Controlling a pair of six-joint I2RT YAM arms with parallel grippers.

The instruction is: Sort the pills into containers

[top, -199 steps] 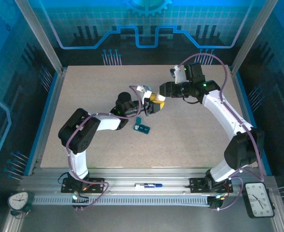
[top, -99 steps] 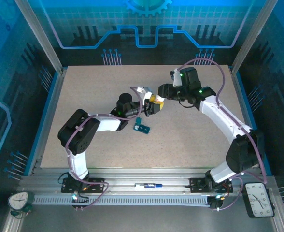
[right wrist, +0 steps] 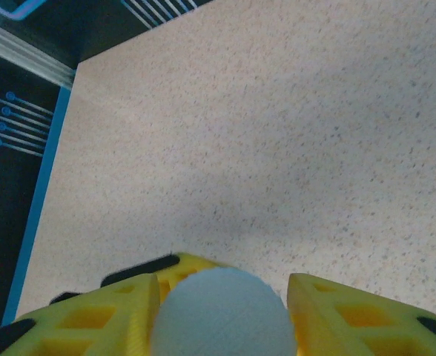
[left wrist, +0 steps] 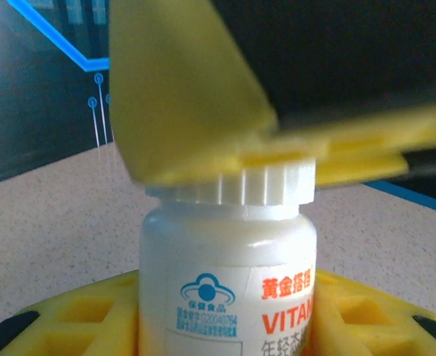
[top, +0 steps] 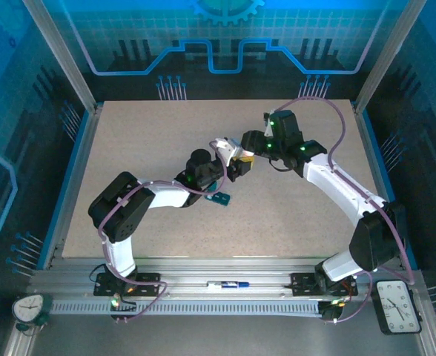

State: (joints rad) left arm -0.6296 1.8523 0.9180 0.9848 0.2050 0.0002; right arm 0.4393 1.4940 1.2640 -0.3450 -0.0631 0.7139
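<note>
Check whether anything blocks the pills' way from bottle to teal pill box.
The white ribbed cap is on the white plastic vitamin bottle in the left gripper, the right gripper straddling it. Nothing on the table lies between bottle and small teal-green plastic pill box.

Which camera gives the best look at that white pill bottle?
The left wrist view: the bottle sits close up, label and ribbed cap plain. The right wrist view shows the cap's round top between yellow fingers. In the top external view it is too small and covered to make out.
</note>
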